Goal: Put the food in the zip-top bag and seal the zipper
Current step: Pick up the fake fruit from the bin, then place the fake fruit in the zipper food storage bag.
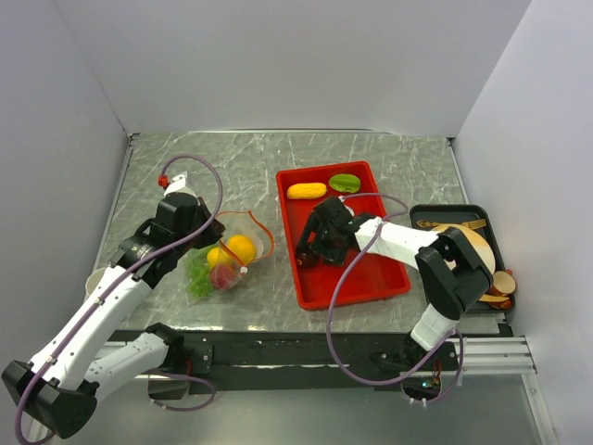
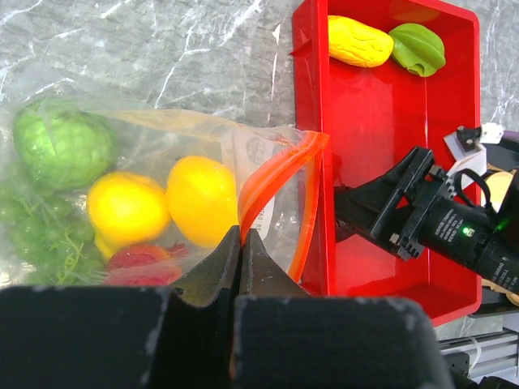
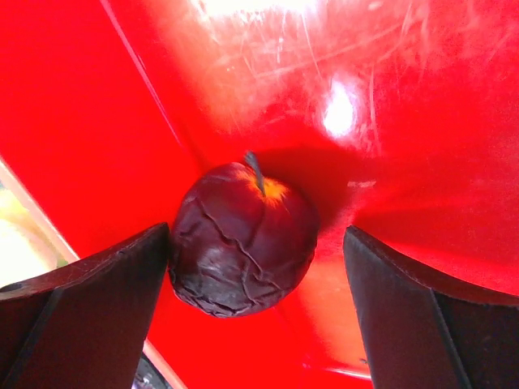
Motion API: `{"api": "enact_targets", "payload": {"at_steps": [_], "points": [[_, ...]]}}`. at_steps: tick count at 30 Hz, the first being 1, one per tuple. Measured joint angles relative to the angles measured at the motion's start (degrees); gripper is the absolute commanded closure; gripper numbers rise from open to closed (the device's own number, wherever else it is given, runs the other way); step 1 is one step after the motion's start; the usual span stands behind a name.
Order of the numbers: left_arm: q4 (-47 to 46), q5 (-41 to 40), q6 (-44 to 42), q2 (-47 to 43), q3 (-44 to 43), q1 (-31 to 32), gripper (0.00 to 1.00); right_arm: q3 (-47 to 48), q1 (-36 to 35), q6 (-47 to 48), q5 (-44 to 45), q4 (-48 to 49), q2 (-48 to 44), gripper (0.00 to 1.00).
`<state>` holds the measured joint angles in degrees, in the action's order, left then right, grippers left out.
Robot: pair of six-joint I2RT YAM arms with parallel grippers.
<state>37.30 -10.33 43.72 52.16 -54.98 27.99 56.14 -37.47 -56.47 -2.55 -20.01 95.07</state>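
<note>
The clear zip-top bag (image 1: 230,260) lies left of the red tray, holding yellow, green and red food (image 2: 201,198). My left gripper (image 2: 241,237) is shut on the bag's orange-red zipper (image 2: 268,174) and holds the mouth up; from above, this left gripper (image 1: 211,237) sits at the bag's left side. Down in the tray, my right gripper (image 3: 258,243) is open around a dark red food (image 3: 243,239). Its left finger touches the fruit and the right finger stands apart. A yellow food (image 1: 306,190) and a green food (image 1: 345,183) lie at the tray's far end.
The red tray (image 1: 371,278) stands at the table's centre right. A black tray (image 1: 435,215) at the right edge carries a tan plate (image 1: 477,243) and wooden cutlery. White walls enclose the marbled table on three sides.
</note>
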Motion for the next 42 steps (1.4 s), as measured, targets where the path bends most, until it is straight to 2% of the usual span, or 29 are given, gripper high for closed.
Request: {"api": "enact_targets", "payload": {"at_steps": [1,2,12,19,25,31,42], "points": [[0.00,0.00,0.00,0.00,0.00,0.00,0.99,-0.33,0.00,-0.13,-0.31,0.35,0.00,0.29],[0.00,0.02,0.00,0.00,0.00,0.00,0.99,-0.42,0.00,-0.20,-0.55,0.46,0.00,0.32],[0.00,0.00,0.00,0.07,0.00,0.00,0.99,-1.51,-0.04,-0.68,-0.50,2.21,-0.90,0.45],[-0.13,0.02,0.00,0.07,0.04,0.00,0.99,-1.51,-0.26,1.09,3.10,0.59,-8.33,0.45],[-0.17,0.26,-0.02,0.17,0.07,0.00,0.99,-0.15,-1.05,3.34,-2.05,6.08,-14.84,0.44],[-0.79,0.52,0.00,0.17,0.61,0.00,0.99,12.46,-7.52,8.98,-6.51,5.90,-9.70,0.42],[-1.09,1.03,0.02,0.17,1.38,0.00,0.99,24.00,-13.18,14.51,-12.39,3.28,3.02,0.37]]}}
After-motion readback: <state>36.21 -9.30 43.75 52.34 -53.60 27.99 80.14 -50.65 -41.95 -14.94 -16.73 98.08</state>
